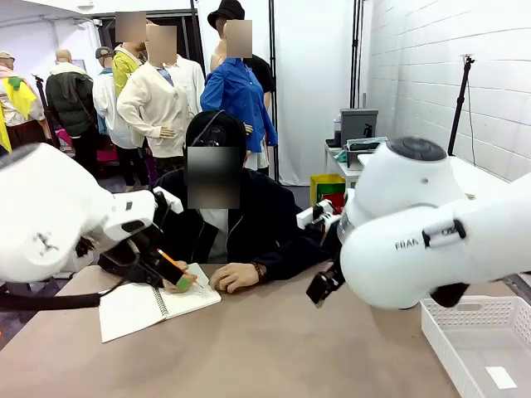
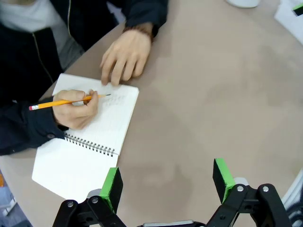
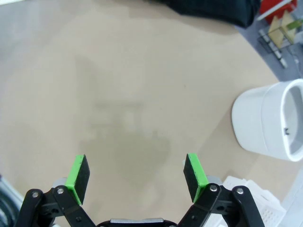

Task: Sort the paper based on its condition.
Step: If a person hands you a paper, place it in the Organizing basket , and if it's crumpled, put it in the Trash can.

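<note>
The paper is in view. My left gripper (image 2: 167, 182) hangs open above the bare tan table (image 2: 213, 94), with nothing between its green pads (image 2: 112, 185). In the front view the left gripper (image 1: 170, 274) is just beside the notebook. My right gripper (image 3: 137, 176) is open too, empty over bare tabletop, and in the front view the right gripper (image 1: 322, 287) hangs at centre right.
A person across the table writes with a pencil (image 2: 66, 100) in a spiral notebook (image 2: 83, 151), the other hand (image 2: 125, 56) resting on its far corner. A white basket (image 1: 440, 327) holding a flat slip (image 1: 500, 377) sits at front right. A white round tub (image 3: 265, 124) stands nearby.
</note>
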{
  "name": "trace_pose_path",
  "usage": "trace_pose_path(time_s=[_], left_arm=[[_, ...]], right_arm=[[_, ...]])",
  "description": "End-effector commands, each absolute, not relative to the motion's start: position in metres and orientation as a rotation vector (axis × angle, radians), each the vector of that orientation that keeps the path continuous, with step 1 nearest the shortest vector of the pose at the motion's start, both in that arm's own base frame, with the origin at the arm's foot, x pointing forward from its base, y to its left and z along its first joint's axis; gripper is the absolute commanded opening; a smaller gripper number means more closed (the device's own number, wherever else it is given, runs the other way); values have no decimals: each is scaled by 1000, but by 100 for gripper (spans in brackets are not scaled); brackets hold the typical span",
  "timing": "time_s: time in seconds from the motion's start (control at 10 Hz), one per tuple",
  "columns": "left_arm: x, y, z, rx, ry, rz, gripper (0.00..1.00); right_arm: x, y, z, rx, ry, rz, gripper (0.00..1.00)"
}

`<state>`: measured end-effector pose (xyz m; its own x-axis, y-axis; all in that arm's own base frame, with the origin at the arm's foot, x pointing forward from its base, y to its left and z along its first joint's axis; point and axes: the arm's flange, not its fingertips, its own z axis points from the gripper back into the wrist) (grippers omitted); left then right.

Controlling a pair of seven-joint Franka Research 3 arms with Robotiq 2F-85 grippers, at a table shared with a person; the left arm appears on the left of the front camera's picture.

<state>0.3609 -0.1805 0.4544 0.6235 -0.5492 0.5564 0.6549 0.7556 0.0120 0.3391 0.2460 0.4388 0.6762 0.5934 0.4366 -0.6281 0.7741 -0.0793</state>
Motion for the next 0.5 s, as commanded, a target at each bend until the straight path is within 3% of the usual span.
trace_pose_path(time_s=[0.0,0.4], left_arm=[[348,-161,500,-263,-567,-793,100],[345,-128,578,-310,-579,-934,100]], right_arm=[[339,254,478,135,-470,696,100],[337,252,566,261,-541,715,100]])
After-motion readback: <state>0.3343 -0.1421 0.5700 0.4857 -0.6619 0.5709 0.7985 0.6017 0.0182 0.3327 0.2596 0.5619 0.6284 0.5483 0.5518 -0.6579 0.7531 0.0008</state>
